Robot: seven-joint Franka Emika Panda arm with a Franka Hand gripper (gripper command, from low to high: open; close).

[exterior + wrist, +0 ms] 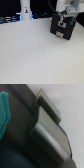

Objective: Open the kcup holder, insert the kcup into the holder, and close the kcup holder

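The kcup holder (61,33) is a black boxy unit at the exterior view's right, toward the back of the white table. My gripper (60,21) hangs right over its top, its teal-green fingertips showing against the dark box. The wrist view is very close and blurred: the holder's black body (22,139) fills it, with two pale drawer handles (51,133) running across. A teal-green patch (4,111) sits at the picture's edge; it is one of my fingertips.
A tall white bottle-like post (25,10) stands at the back on the exterior view's left, with dark clutter (7,19) along the back edge beside it. The white tabletop (30,55) stretches out in front of the holder.
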